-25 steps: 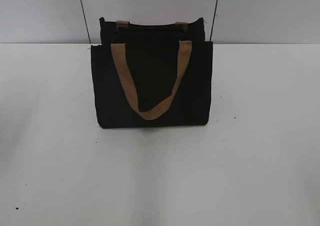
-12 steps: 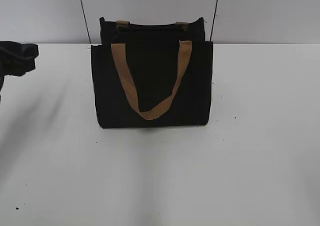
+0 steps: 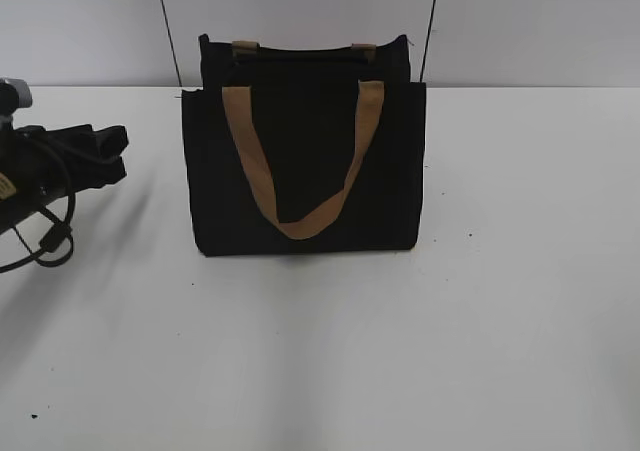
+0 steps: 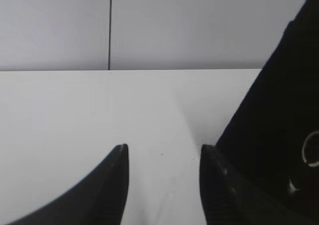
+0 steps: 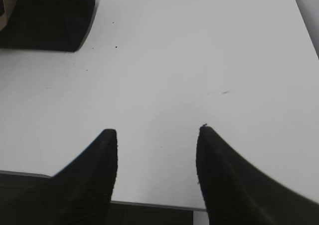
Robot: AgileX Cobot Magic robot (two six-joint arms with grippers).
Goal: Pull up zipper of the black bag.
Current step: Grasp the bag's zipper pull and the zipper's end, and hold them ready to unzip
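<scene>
The black bag (image 3: 300, 161) stands upright at the back middle of the white table, one tan handle (image 3: 300, 221) hanging down its front. The zipper runs along its top edge (image 3: 300, 55); no pull tab shows there. My left gripper (image 3: 112, 156) is open and empty, left of the bag and apart from it. In the left wrist view its jaws (image 4: 164, 152) frame bare table, with the bag's side (image 4: 279, 125) at the right and a small silver ring (image 4: 311, 150) on it. My right gripper (image 5: 156, 135) is open and empty over the table's front edge, the bag's corner (image 5: 45, 15) far off.
The white table (image 3: 320, 351) spreads in front of and beside the bag. A grey wall with two dark vertical seams (image 3: 168, 31) stands just behind it. The table's near edge (image 5: 149, 204) lies under the right gripper.
The left arm has come in from the left edge of the exterior view and moved right toward the bag. The bag has not moved.
</scene>
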